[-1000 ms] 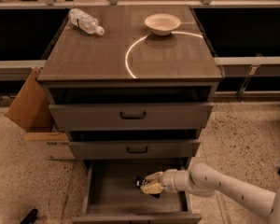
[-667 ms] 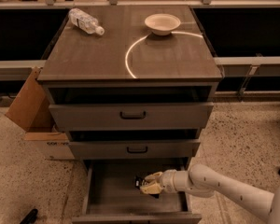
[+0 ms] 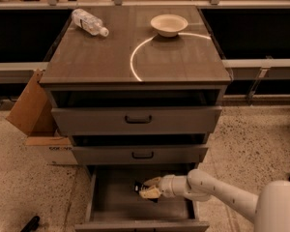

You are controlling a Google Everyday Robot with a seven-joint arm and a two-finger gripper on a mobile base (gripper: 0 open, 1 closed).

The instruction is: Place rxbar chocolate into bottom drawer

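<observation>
The bottom drawer (image 3: 116, 204) is pulled open at the foot of the cabinet and shows a flat grey floor. My gripper (image 3: 146, 188) reaches into it from the right, low over the drawer's middle. Its pale fingers (image 3: 150, 193) are shut on the rxbar chocolate (image 3: 138, 187), a small dark bar whose end sticks out to the left of the fingers. The bar hangs just above the drawer floor.
Two shallower drawers with black handles (image 3: 137, 120) stand slightly open above. On the cabinet top lie a clear plastic bottle (image 3: 88, 22) and a white bowl (image 3: 168, 24). A cardboard box (image 3: 36, 115) leans against the cabinet's left side.
</observation>
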